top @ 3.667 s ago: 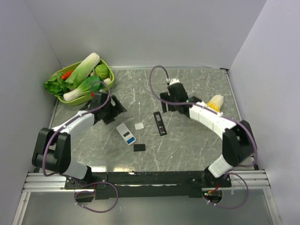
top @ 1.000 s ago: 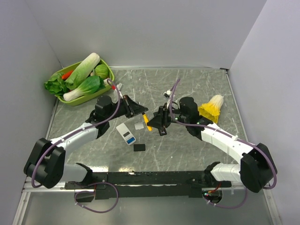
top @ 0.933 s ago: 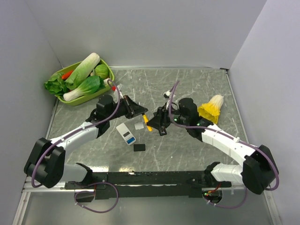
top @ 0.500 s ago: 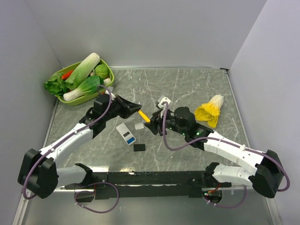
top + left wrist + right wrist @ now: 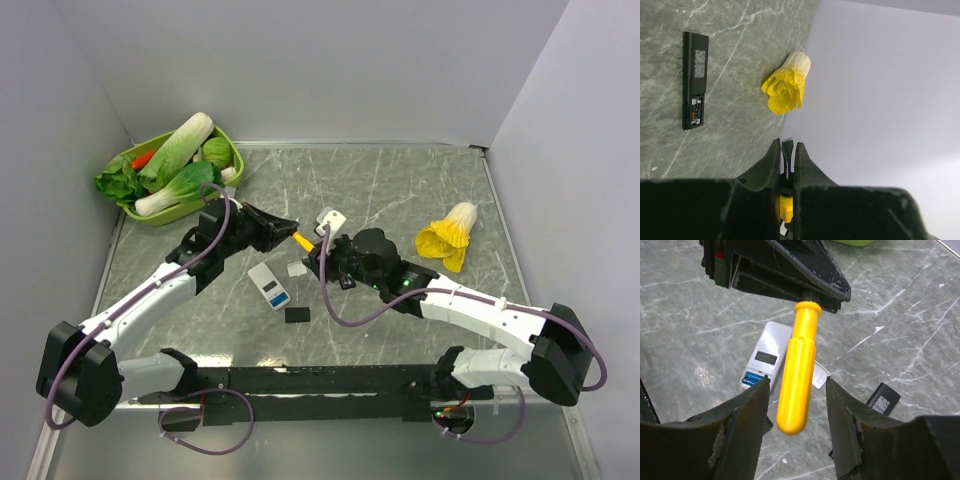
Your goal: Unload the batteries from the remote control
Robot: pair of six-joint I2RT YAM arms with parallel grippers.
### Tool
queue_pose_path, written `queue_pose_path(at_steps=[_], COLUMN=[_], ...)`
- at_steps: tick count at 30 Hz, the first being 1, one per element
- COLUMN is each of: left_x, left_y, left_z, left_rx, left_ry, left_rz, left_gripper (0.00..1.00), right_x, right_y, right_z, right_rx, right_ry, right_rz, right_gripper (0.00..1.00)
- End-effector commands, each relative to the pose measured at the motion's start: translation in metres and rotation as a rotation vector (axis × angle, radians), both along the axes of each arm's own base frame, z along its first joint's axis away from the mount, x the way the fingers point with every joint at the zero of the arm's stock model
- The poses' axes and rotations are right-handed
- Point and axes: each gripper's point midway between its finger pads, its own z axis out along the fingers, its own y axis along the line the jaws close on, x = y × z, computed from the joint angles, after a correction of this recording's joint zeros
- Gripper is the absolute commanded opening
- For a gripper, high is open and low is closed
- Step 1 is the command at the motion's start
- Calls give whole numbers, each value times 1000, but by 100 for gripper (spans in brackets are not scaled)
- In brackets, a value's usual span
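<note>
My left gripper (image 5: 290, 232) is shut on a screwdriver's metal blade (image 5: 787, 150), held above the table. The yellow handle (image 5: 796, 367) sticks out toward my right gripper (image 5: 798, 381), which stands open with one finger on each side of the handle and a gap on both sides. Below lies the white remote control (image 5: 765, 357), back up, with a blue battery (image 5: 754, 380) in its open bay. The black remote (image 5: 694, 80) lies face down with cells showing in its open compartment (image 5: 695, 107). In the top view my right gripper (image 5: 318, 258) covers part of it.
A white cover plate (image 5: 820, 377) lies beside the white remote and a black cover plate (image 5: 297, 314) lies nearer the arm bases. A green basket (image 5: 232, 150) of vegetables stands at the far left. A yellow cabbage (image 5: 445, 238) lies on the right.
My right gripper moved left from over the black remote until its fingers flank the yellow handle. My left gripper rose and moved right, now holding the screwdriver.
</note>
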Motion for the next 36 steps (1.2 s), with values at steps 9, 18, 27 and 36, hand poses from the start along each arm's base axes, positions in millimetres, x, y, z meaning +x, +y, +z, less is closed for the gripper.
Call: queue_pose_path(at_steps=[9, 18, 27, 36], left_x=[-3, -4, 6, -1], left_y=[7, 7, 62, 145], left_z=[-2, -7, -9, -81], left_rx=[-4, 28, 419, 672], left_ry=[27, 17, -69, 75], left_rz=[50, 34, 96, 318], left_gripper=[1, 4, 99, 92], right_x=[15, 18, 5, -41], right_y=[18, 15, -10, -42], right_z=[32, 36, 2, -25], right_rx=[39, 38, -49, -143], right_ry=[-70, -96, 120, 471], right_rz=[-43, -70, -112, -118], right_gripper=[47, 0, 0, 0])
